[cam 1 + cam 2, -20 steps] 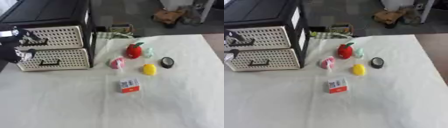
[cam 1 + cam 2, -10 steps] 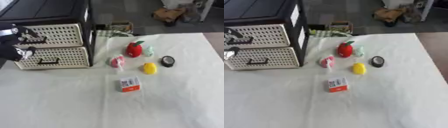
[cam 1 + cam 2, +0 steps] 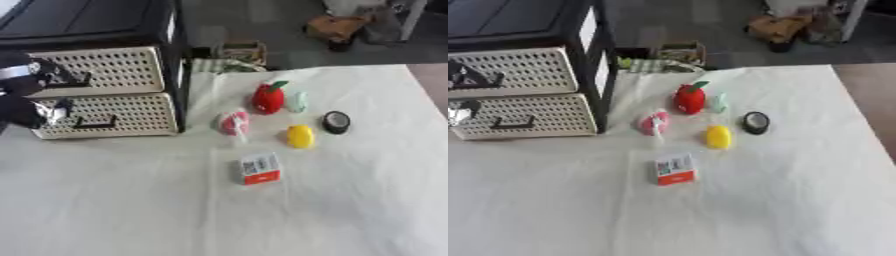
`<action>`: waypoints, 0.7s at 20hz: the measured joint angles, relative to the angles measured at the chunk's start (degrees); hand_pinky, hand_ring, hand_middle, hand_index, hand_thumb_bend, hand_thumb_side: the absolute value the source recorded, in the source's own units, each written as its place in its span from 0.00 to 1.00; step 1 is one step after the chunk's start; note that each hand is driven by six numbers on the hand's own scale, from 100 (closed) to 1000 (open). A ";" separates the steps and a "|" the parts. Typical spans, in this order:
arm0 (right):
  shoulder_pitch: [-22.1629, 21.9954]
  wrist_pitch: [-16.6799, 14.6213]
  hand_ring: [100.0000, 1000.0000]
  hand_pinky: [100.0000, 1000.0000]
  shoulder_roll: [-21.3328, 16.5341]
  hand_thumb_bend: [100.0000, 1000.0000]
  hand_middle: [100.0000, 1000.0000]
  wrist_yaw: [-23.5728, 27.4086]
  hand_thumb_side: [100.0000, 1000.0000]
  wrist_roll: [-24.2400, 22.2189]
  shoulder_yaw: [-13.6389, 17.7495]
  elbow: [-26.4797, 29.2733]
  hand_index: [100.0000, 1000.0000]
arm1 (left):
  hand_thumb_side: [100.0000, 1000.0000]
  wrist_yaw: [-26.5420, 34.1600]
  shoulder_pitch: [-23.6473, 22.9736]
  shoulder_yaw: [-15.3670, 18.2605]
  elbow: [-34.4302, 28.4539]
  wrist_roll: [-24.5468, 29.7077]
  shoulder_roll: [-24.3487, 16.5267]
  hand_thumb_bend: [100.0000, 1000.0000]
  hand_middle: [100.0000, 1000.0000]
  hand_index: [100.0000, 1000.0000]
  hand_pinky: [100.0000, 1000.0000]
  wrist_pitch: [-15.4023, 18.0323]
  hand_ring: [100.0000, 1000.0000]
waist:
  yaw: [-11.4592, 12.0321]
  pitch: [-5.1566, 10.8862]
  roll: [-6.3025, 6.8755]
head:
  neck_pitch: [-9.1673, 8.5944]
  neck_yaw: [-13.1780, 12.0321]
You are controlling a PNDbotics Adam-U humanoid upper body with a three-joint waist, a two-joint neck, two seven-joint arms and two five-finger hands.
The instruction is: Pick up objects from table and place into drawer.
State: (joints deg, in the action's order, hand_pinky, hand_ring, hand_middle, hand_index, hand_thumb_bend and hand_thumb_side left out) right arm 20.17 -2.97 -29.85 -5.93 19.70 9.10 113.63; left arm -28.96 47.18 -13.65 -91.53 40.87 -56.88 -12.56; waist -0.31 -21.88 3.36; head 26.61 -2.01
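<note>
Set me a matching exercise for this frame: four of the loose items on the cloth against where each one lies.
Things:
1. red fruit toy
2. yellow toy
3. black ring
4. red and white box

Places:
A. furthest right of the group
B. nearest the camera, alone in front of the others
C. furthest back, beside a pale green item
D. between the pink item and the black ring, a little nearer the camera

Pairs: 1-C, 2-D, 3-A, 4-B

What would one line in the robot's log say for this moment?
left robot hand: at upper drawer handle | drawers: both shut | red fruit toy, yellow toy, small box: on table
</note>
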 measured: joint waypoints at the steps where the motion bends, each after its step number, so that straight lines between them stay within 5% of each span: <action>1: 0.00 0.00 0.53 0.68 0.07 0.34 0.47 0.00 0.77 0.00 0.00 0.00 0.69 | 0.34 -0.38 0.08 0.00 0.00 0.28 0.00 0.01 0.00 0.85 0.00 0.17 0.00 | 0.00 0.00 0.00 | -0.01 -0.04; 14: -0.01 0.07 0.53 0.68 0.35 0.35 0.47 0.00 0.77 0.07 0.03 0.00 0.69 | 0.34 -2.35 0.21 -0.66 0.33 1.78 0.67 0.01 0.00 0.79 0.00 1.14 0.00 | -0.08 -0.05 -0.28 | -0.03 -0.37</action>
State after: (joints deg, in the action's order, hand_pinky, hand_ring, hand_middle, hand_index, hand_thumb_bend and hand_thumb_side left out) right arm 20.16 -2.90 -29.50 -5.93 19.77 9.13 113.63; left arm -31.31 47.39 -14.31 -91.20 42.65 -56.21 -11.42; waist -0.39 -21.94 3.09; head 26.58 -2.37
